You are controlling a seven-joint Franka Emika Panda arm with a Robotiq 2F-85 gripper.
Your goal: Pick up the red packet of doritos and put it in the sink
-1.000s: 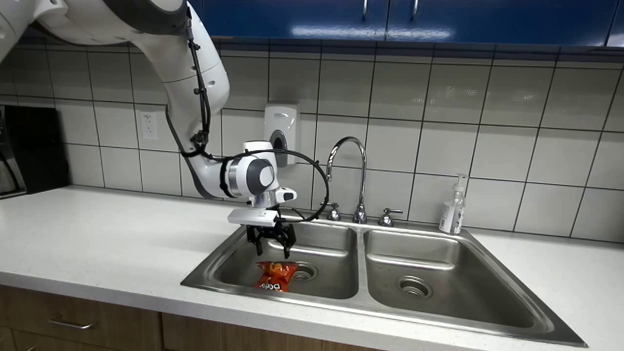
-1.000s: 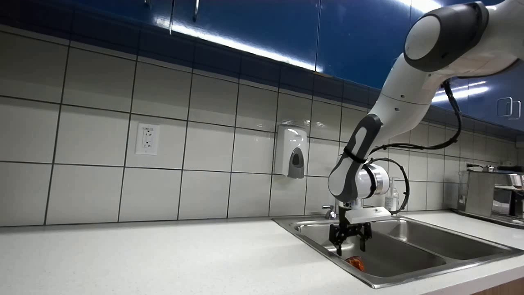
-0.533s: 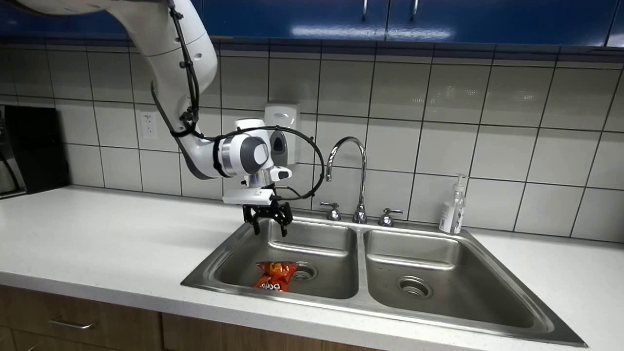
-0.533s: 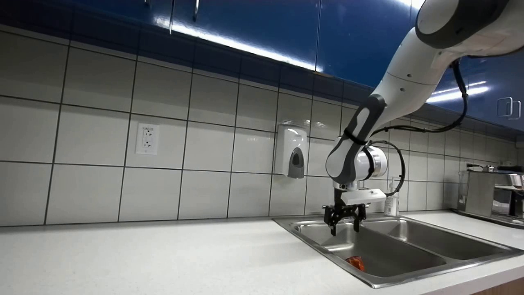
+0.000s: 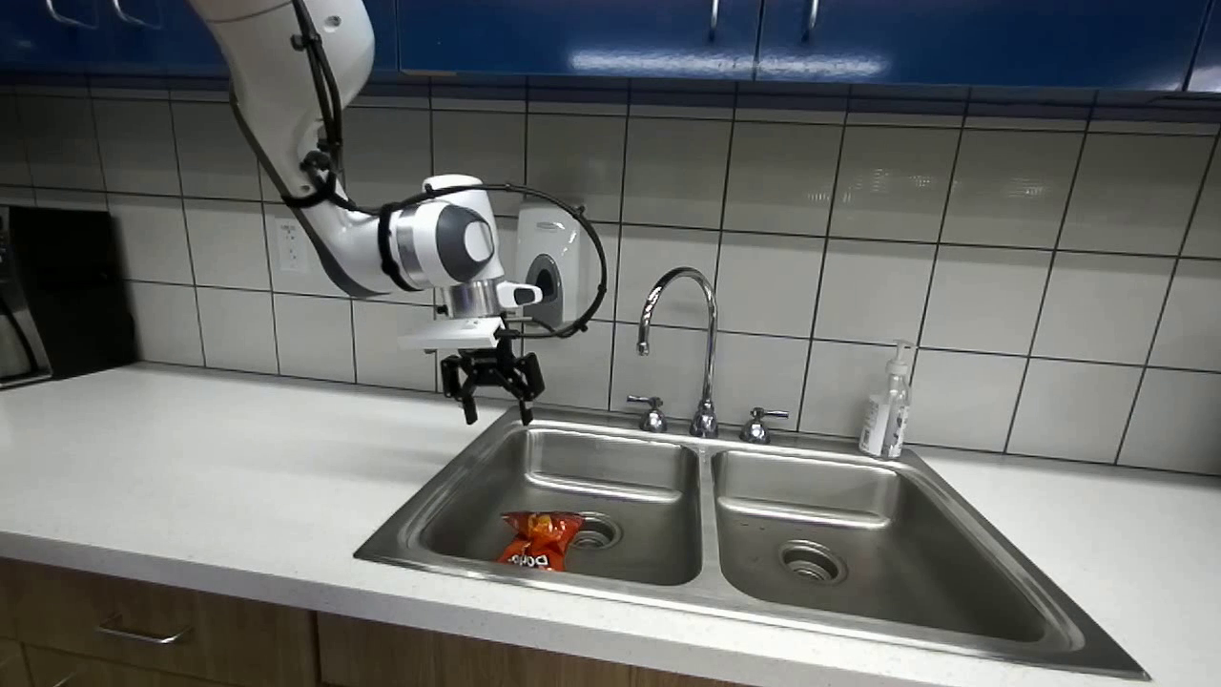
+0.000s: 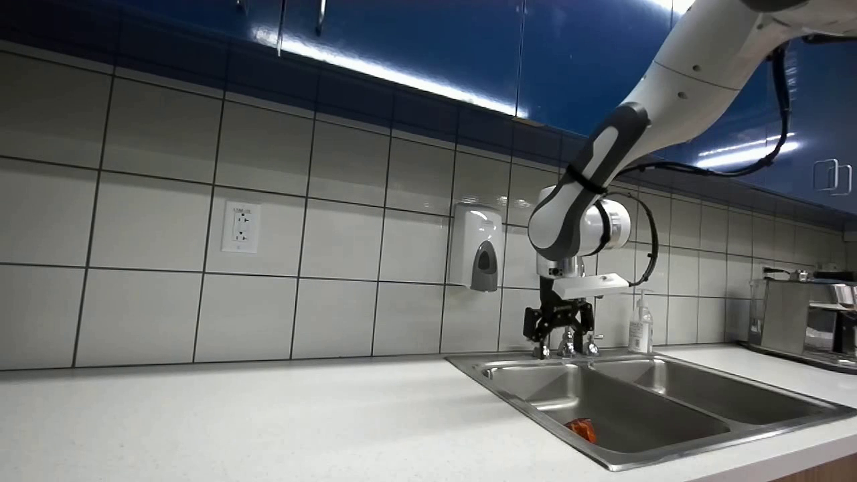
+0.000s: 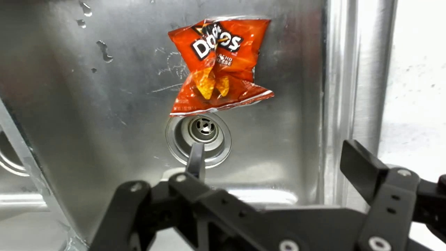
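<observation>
The red packet of doritos (image 5: 542,541) lies crumpled in a bowl of the stainless double sink (image 5: 708,539), beside the round drain. It shows partly over the rim in an exterior view (image 6: 581,429), and fully in the wrist view (image 7: 226,64), face up with its lower edge by the drain. The sink also shows in an exterior view (image 6: 653,418). My gripper (image 5: 498,412) is open and empty, raised above the sink's back corner on the side of that bowl. It is well above and apart from the packet. Its spread fingers show in the wrist view (image 7: 273,153).
A chrome faucet (image 5: 711,353) and two handles stand behind the sink. A pump bottle (image 5: 887,410) stands at the back rim. A soap dispenser (image 6: 477,248) hangs on the wall near the arm. Blue cabinets (image 5: 572,38) hang above. A metal appliance (image 6: 787,314) stands farther along.
My gripper has risen out of the sink area and moved back toward the wall, away from the packet. It stays open. The packet has not moved.
</observation>
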